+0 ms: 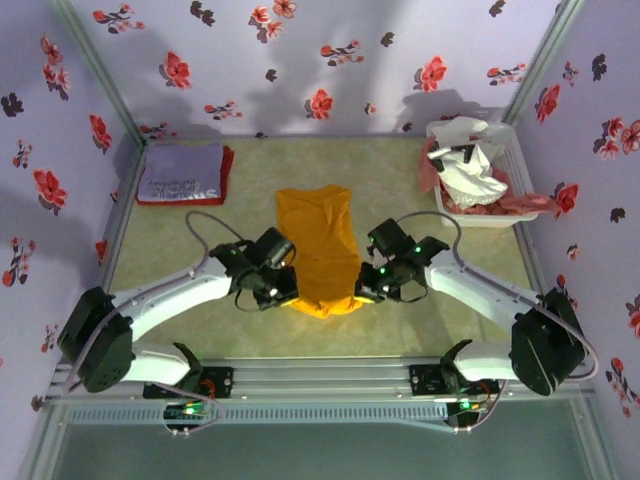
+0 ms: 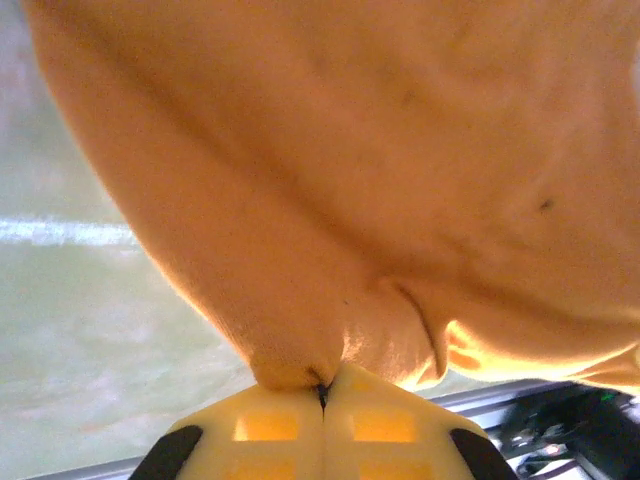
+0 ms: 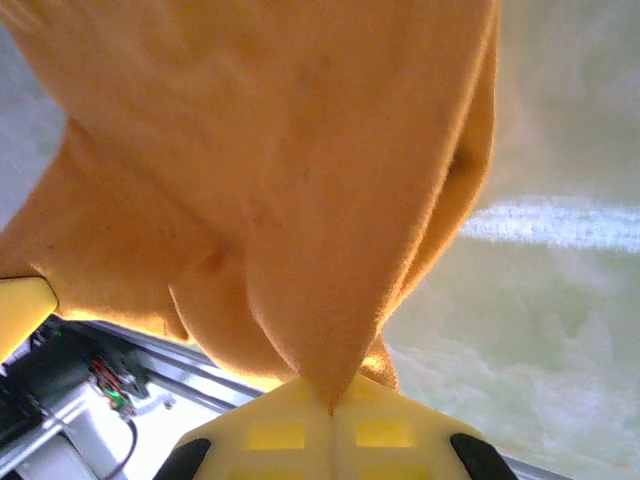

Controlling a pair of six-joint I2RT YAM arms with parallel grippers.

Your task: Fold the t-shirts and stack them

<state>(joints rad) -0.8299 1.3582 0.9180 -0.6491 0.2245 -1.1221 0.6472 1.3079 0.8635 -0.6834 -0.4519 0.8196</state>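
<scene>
Mustard-orange t-shirt (image 1: 318, 240) stretches across the middle of the counter (image 1: 400, 190), and both arms have it! The left pincer (image 2: 322, 385) pinches its seven o'clock corner and the right pincer (image 3: 332, 405) its five o'clock corner. At ten o'clock, a folded lavender t-shirt (image 1: 180, 170) tops a red t-shirt (image 1: 228, 175). At two o'clock, a white t-shirt (image 1: 470, 170) and a pink t-shirt (image 1: 520, 205) fill the basket (image 1: 478, 220).

**Top view:** fixed camera high above and behind the arm bases (image 1: 195, 382), which lie along the bottom edge. It looks down and forward over the whole table (image 1: 400, 190) to the back wall (image 1: 320, 60) at the top.

**Left wrist view:** looks out past its own fingers (image 2: 270, 425) at bottom centre, very close to the orange shirt (image 2: 350, 150).

**Right wrist view:** equally close, with its fingers (image 3: 380, 430) at bottom centre.

**Shared:** all three views take in the shirt's near edge, at lower centre in the top view.
</scene>
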